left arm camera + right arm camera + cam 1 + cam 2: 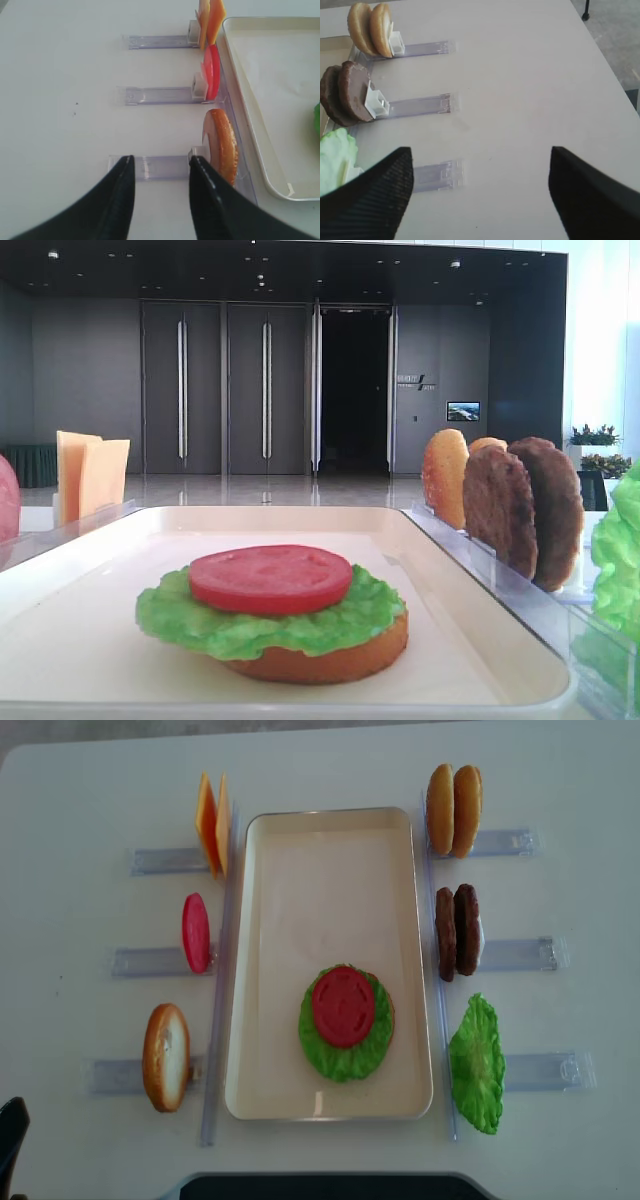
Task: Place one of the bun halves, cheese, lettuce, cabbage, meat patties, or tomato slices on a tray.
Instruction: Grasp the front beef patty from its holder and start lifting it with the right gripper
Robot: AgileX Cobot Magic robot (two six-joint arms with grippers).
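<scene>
While its fingers stand spread wide, right hand hovers above bare table, near meat patties, holding nothing.

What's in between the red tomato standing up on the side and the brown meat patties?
The tray, seen in the overhead view. It lies between the standing tomato slice and the meat patties.

1. A cream tray lies lengthwise mid-table – on it a bun half topped by lettuce and a tomato slice.
2. Left of the tray, standing in clear racks: cheese slices, a second tomato slice, a bun half.
3. Right – two bun halves, two meat patties, a lettuce leaf.
</scene>
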